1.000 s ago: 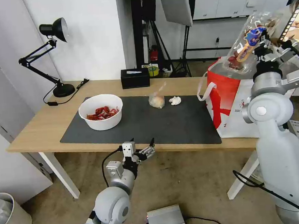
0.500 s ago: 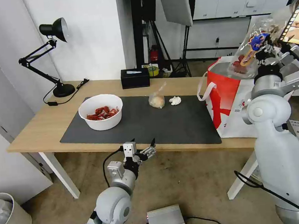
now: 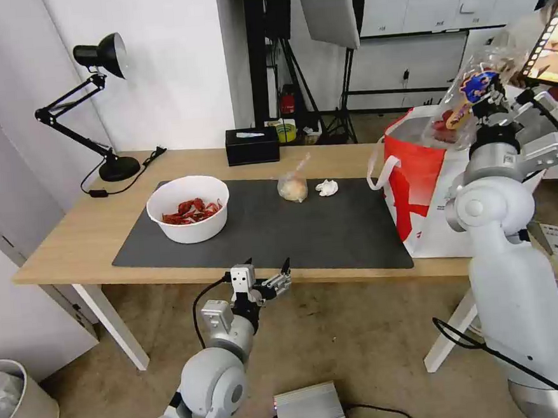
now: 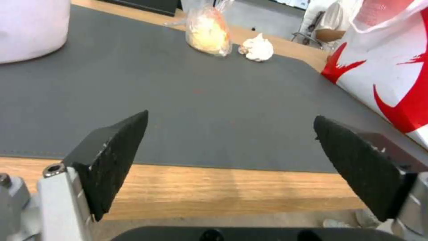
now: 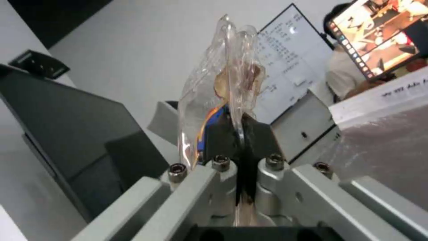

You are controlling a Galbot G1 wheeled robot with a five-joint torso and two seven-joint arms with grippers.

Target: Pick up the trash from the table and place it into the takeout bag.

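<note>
On the far left of the bench (image 3: 64, 240) stands a black desk lamp (image 3: 102, 100), not part of the clearing job. Next along, on the dark grey mat (image 3: 306, 229), sits the white round bowl (image 3: 188, 209) with red crayfish shells in it, waiting its turn. Below the bench's front edge, roughly level with the middle of the mat, hangs the left pincer (image 3: 265, 267), its black pads spread wide with nothing between them; it appears parked, facing across the mat toward the remaining items. At the back edge sits a black tissue box (image 3: 252, 146), to be left alone. Right of centre on the mat lies the small knotted clear bag (image 3: 292, 186), something pale orange inside, and just beside it, apart from it, the crumpled white tissue (image 3: 326, 187). Further right stands the takeout bag (image 3: 417, 186), white and red, mouth open upward, a loop handle drooping toward the mat; it stands at the bench's right end, within the right arm's reach. Above that mouth the right pincer (image 3: 483, 100) is clamped on a clear plastic bag (image 3: 469, 97), pinching its thin edge so the bag stands tilted above the fingers, red fruits visible inside; by my reckoning it is held there for dropping in.
</note>
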